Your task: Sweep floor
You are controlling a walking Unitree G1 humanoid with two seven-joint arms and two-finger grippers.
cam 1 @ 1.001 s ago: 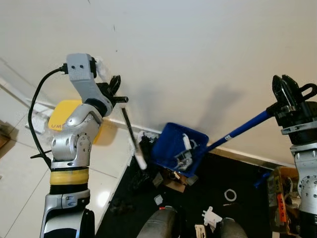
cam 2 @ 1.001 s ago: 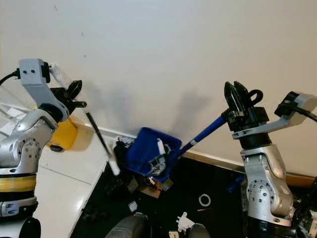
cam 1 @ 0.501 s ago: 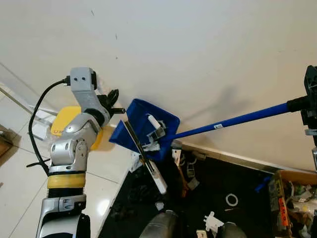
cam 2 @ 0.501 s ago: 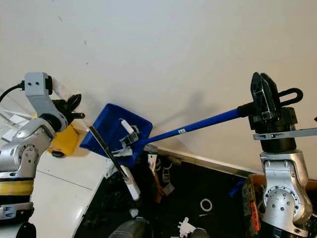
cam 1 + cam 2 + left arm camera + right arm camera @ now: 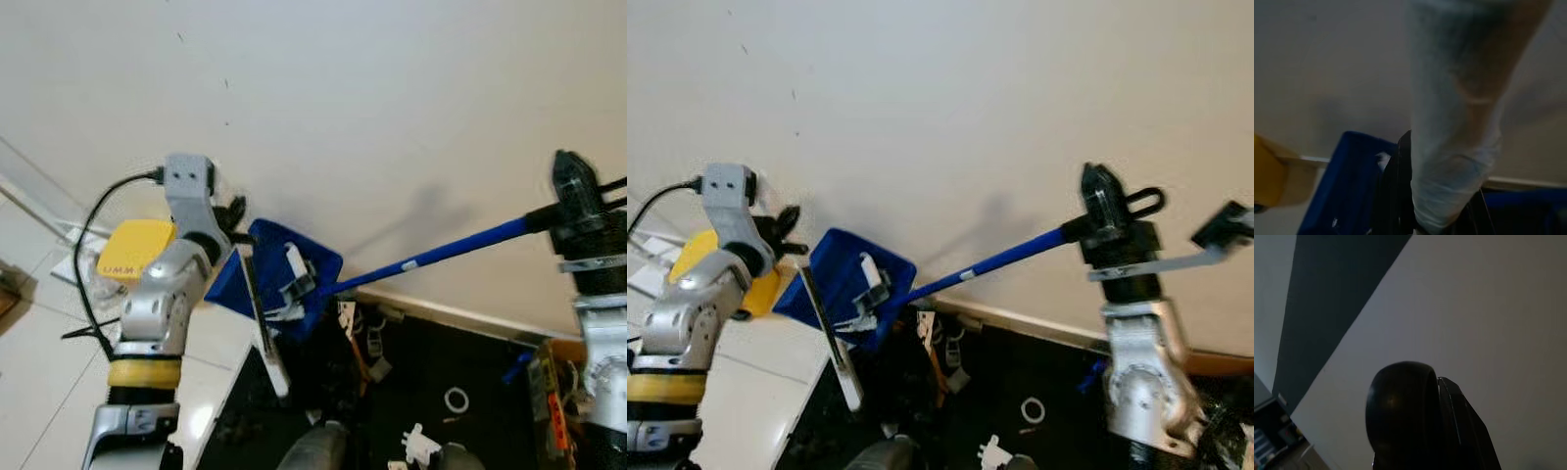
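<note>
Left eye view, right gripper point(image 5: 576, 196): squeezed tight on the top end of the blue handle point(image 5: 446, 253) of the dustpan point(image 5: 279, 279), which hangs in the air by the wall point(image 5: 392, 108), near the left arm.
Left eye view, left gripper point(image 5: 235, 217): holds the thin brush stick point(image 5: 257, 308), which crosses the pan's front edge.
Right eye view: bits of trash lie in the pan; more lies on the black mat point(image 5: 1019, 382). A yellow thing point(image 5: 700, 255) sits behind the left arm.
Left wrist view: a pale blurry stick point(image 5: 1459, 122) is close up, blue pan behind.
Right wrist view: the black handle knob point(image 5: 1400, 416) sits against the fingers.
Change: the pan has stayed near the left arm, and the right gripper is further in.
</note>
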